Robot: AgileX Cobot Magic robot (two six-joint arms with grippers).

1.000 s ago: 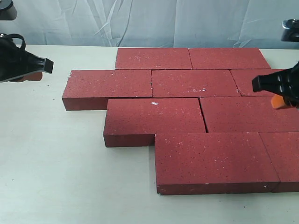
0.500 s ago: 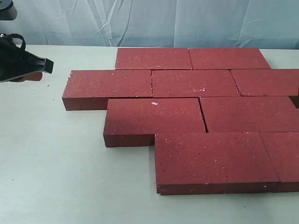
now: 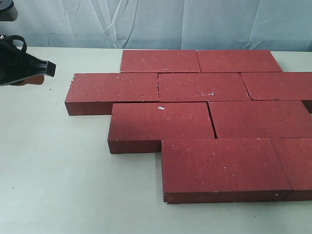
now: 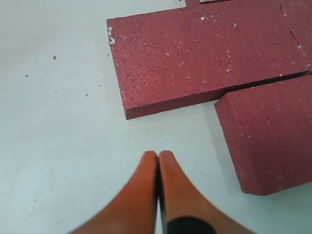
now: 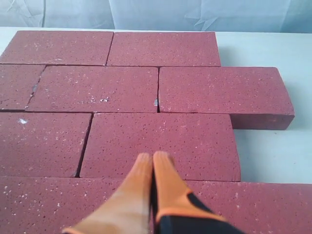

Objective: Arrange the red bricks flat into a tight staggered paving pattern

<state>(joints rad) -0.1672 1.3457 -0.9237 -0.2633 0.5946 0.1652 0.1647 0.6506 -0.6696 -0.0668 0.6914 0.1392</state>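
The red bricks lie flat on the pale table in four staggered rows, close together with thin gaps. My left gripper hangs at the far left edge, apart from the bricks. In the left wrist view its orange fingers are shut on nothing above bare table, short of the leftmost brick and the corner of another one. My right gripper is shut and empty, hovering over the bricks near the right side of the paving. It is outside the exterior view.
A blue-grey curtain closes off the back of the table. Bare table surface lies left of and in front of the bricks. The paving runs off the right edge of the exterior view.
My right gripper has pulled out of the exterior view to the right. The left gripper and the bricks have not moved.
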